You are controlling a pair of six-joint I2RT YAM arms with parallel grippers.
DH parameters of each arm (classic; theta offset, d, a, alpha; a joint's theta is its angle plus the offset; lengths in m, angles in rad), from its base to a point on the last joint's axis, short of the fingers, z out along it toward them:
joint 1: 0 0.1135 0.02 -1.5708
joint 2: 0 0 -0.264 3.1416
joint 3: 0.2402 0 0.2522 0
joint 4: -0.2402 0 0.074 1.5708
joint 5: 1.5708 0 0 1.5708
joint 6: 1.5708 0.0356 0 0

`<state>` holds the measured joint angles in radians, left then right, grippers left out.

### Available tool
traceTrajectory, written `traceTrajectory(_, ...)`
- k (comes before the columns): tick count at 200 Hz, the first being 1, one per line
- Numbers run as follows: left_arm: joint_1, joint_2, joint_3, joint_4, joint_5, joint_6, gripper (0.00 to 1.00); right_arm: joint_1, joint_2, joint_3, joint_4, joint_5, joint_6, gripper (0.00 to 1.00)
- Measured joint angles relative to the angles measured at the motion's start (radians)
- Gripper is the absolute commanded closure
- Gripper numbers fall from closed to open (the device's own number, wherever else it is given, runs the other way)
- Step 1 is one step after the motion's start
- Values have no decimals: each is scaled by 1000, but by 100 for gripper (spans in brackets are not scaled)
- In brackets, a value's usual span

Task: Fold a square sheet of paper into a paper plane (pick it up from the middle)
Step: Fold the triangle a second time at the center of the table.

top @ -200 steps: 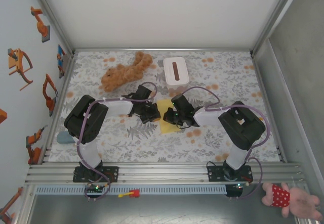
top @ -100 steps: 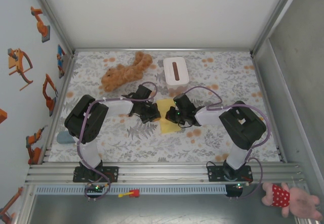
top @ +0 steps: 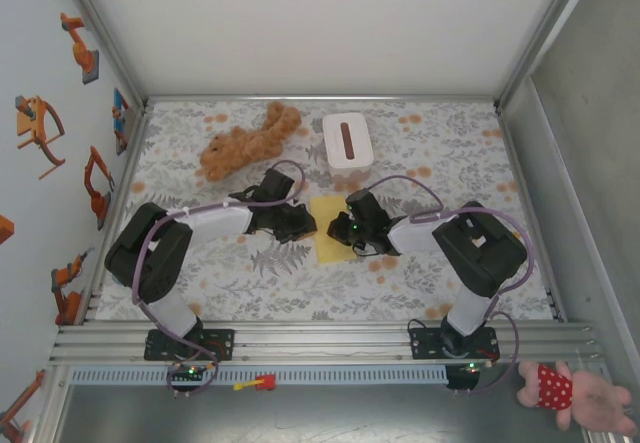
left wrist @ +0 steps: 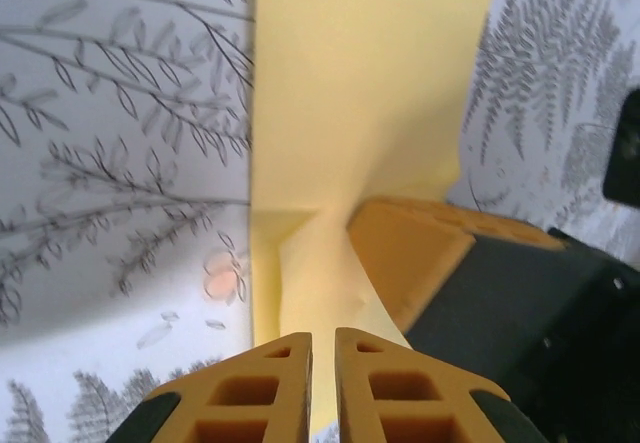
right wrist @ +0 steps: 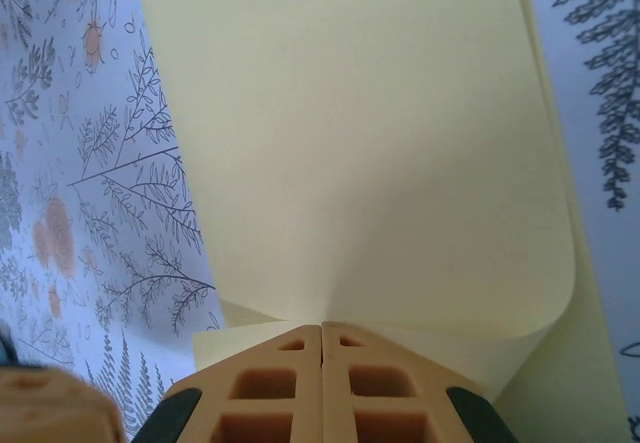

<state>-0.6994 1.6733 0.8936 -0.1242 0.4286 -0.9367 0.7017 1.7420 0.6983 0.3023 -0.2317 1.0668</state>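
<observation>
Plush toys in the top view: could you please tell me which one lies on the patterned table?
The brown plush toy, left of the white box. The pink toy in red lies off the table, at near right.

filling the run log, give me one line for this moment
stage: folding | sheet: on table, one flap curled over | left jaws: opening | right jaws: shut on sheet

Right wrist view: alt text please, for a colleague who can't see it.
The right tool, its orange fingers pressed together, is shut on the near edge of the pale-yellow square sheet of paper, whose gripped layer curves up over a lower layer. The fern-and-flower patterned table shows on both sides.
</observation>
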Motion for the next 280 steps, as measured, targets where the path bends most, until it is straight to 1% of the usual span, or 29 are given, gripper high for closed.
traceTrajectory(43,-87,-30,-38,12,-2,-14,83,0,0,-7,16,4,31,100)
traceTrajectory(71,-111,-28,-38,15,-2,-15,86,0,0,-12,28,7,61,100)
traceTrajectory(109,-114,27,-22,15,2,-19,92,0,0,-20,43,9,92,100)
traceTrajectory(213,-114,74,45,-66,-1,7,93,0,0,-26,55,10,119,100)
traceTrajectory(280,-118,87,47,-60,25,32,93,0,0,-30,63,12,131,100)
